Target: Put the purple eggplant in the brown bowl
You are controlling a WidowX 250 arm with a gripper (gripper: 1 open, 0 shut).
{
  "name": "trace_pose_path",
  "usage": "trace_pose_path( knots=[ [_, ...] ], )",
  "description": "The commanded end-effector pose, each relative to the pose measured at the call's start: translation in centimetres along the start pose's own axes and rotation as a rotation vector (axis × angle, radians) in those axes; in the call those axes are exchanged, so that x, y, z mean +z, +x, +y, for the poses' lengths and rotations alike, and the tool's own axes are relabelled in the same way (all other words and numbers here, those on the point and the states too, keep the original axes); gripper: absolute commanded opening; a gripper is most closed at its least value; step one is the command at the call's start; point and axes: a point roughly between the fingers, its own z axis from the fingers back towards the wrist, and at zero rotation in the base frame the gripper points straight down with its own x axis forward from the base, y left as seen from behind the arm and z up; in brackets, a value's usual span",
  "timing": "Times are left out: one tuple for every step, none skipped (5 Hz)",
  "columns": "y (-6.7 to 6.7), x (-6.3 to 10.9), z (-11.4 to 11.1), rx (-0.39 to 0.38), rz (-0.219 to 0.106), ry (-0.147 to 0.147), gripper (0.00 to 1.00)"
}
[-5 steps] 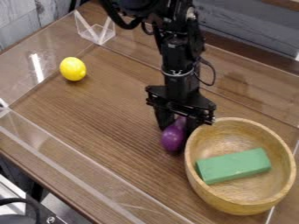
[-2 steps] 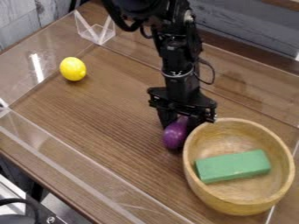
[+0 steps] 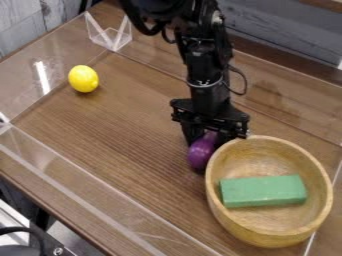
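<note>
A yellow lemon (image 3: 83, 79) sits at upper left on the bench (image 3: 100, 135); a green rectangular block (image 3: 263, 191) lies at lower right.

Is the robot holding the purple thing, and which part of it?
Yes, the gripper seems to hold the eggplant by its upper end; the exact grip spot is hidden.

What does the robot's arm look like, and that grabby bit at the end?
The arm is black and slim, built of knobbly, angular segments, with a thin dark cable looping out at one side. The gripper is black too, wider than the segment above it. A small pale mark can be made out above the gripper.
</note>
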Motion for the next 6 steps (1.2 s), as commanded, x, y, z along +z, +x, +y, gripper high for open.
trace_pose_path(
  knots=[
    [-0.1, 0.0, -0.2, 0.006, 0.004, 0.002, 0.0],
    [0.4, 0.7, -0.9, 0.012, -0.002, -0.008, 0.0],
    [0.9, 1.4, -1.5, 0.017, -0.008, -0.018, 0.0],
    [1.3, 2.1, -2.4, 0.017, -0.013, -0.026, 0.0],
    [1.6, 2.6, -3.4, 0.014, -0.015, -0.036, 0.0],
    [1.7, 2.6, -4.2, 0.012, -0.014, -0.04, 0.0]
  ],
)
